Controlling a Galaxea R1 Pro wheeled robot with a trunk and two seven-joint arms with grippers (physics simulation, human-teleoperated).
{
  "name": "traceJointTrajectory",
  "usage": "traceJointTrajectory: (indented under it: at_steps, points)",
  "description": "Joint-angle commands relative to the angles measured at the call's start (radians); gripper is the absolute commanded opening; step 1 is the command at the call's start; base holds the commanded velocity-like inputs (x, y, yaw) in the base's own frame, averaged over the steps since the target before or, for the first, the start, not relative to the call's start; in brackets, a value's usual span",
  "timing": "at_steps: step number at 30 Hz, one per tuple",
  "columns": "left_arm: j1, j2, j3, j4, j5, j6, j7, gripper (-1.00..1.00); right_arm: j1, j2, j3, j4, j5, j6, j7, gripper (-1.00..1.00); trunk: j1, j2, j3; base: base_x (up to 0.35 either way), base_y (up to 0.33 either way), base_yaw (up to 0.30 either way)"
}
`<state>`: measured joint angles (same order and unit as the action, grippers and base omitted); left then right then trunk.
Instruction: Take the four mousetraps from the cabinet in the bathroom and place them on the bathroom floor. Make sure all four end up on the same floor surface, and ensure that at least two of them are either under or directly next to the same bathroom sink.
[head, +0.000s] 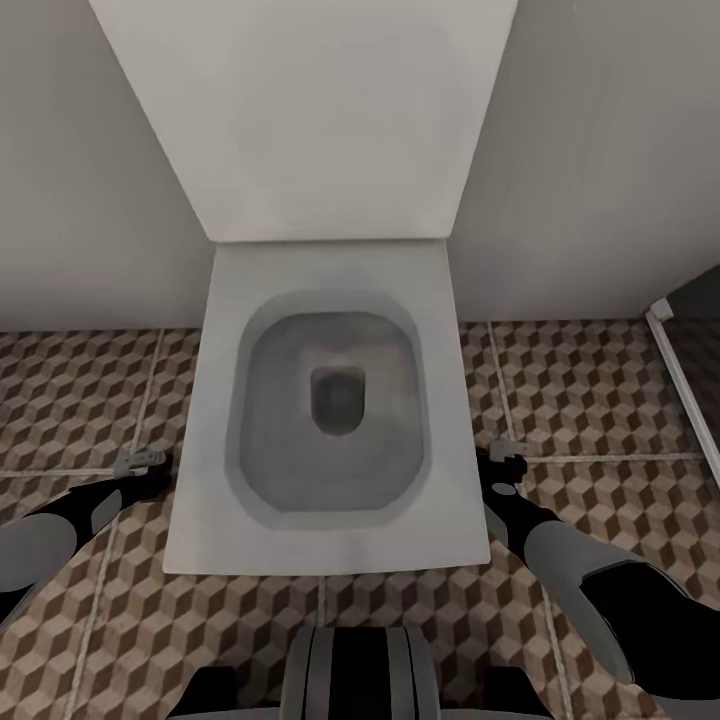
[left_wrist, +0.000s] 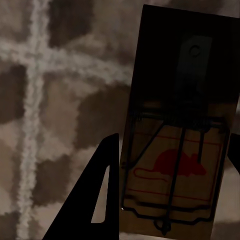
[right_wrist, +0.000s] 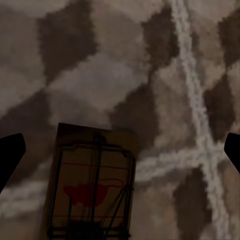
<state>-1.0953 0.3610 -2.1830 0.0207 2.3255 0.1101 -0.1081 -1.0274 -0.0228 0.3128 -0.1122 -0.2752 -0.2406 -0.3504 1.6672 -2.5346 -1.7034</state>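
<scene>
Toilet bowl apparently holds nothing.

No readable words, brands or numbers for you to log. Sole sign: a red mouse silhouette inside a red outline, printed on the mousetrap in your left wrist view; the same on the second mousetrap, right wrist view.

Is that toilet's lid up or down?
Up. In the head view the toilet has its lid raised against the wall behind, leaving the grey bowl and its drain fully exposed above the patterned bathroom floor.
</scene>
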Motion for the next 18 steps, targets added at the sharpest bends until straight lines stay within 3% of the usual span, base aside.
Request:
traceJointTrajectory:
  at_steps: [1, 2, 18]
  points:
    - [0.000, 0.000, -0.008, 0.002, 0.011, 0.006, -0.008, -1.00, 0.000, 0.000, 0.009, 0.000, -0.010, -0.003, -0.002, 1.00, 0.000, 0.000, -0.001, 0.000, 0.000, 0.000]
    - [0.000, 0.000, -0.008, 0.002, 0.011, 0.007, -0.008, 1.00, 0.000, 0.000, 0.009, 0.000, -0.010, -0.003, -0.002, 1.00, 0.000, 0.000, -0.001, 0.000, 0.000, 0.000]
    - [0.000, 0.003, -0.008, 0.002, 0.011, 0.007, -0.008, 1.00, 0.000, -0.001, 0.008, 0.000, -0.010, -0.003, -0.003, 1.00, 0.000, 0.000, -0.001, 0.000, 0.000, 0.000]
